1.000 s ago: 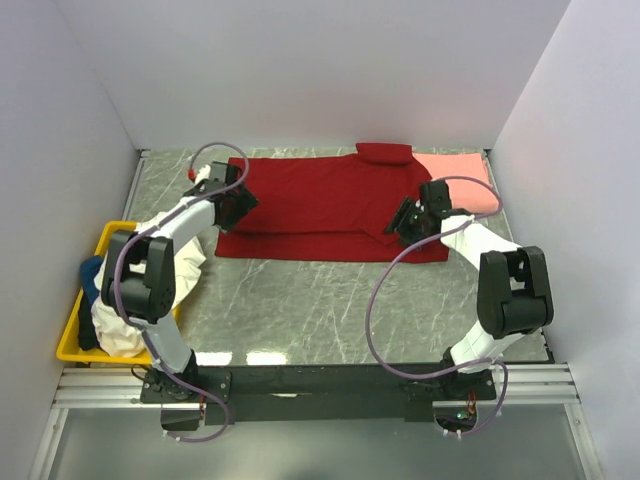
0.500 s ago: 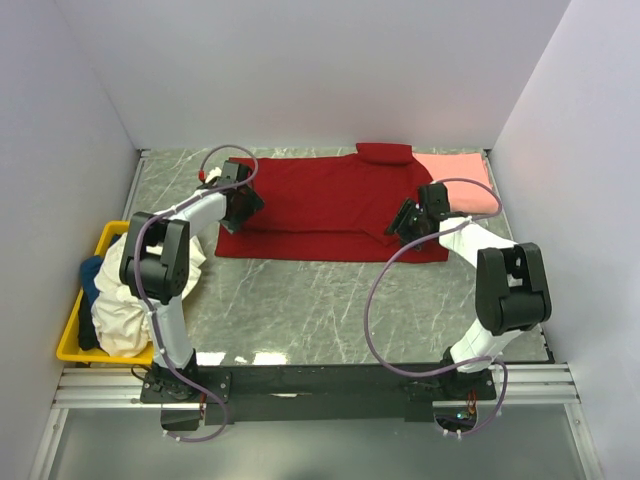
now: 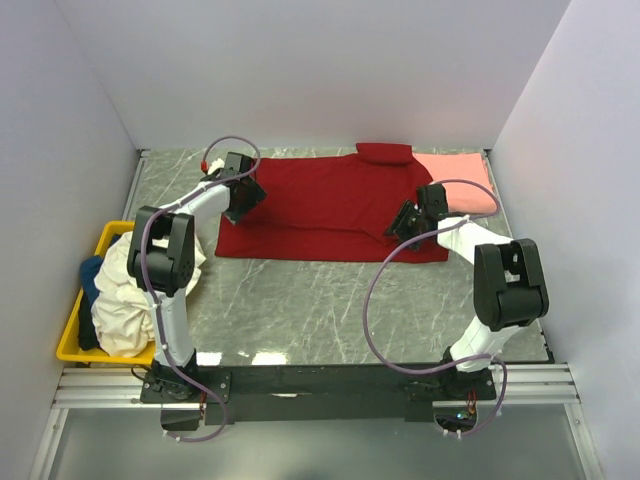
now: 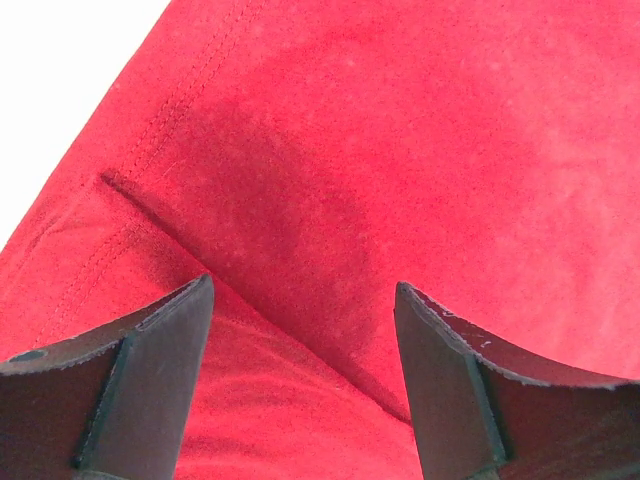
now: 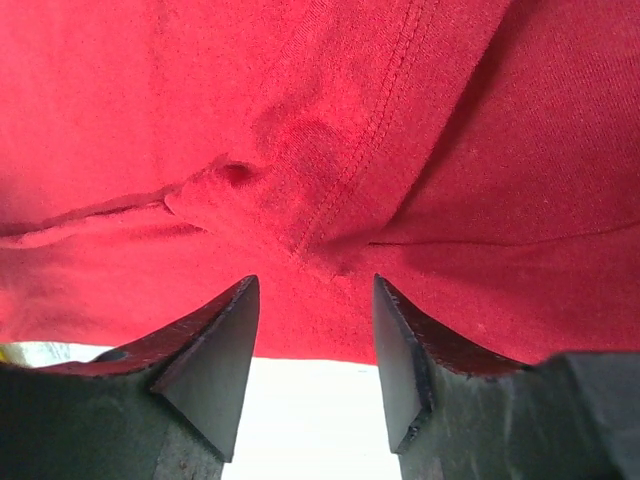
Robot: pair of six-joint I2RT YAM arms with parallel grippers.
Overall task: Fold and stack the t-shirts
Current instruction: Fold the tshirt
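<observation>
Farther back now, left gripper hovers over the red shirt with right gripper, both with jaws apart, ready to pinch

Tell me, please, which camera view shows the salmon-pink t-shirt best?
The top external view: the salmon-pink t-shirt lies at the far right of the table, beside the dark red t-shirt, its near edge behind the right arm. Both wrist views show dark red cloth but nothing pink.
</observation>
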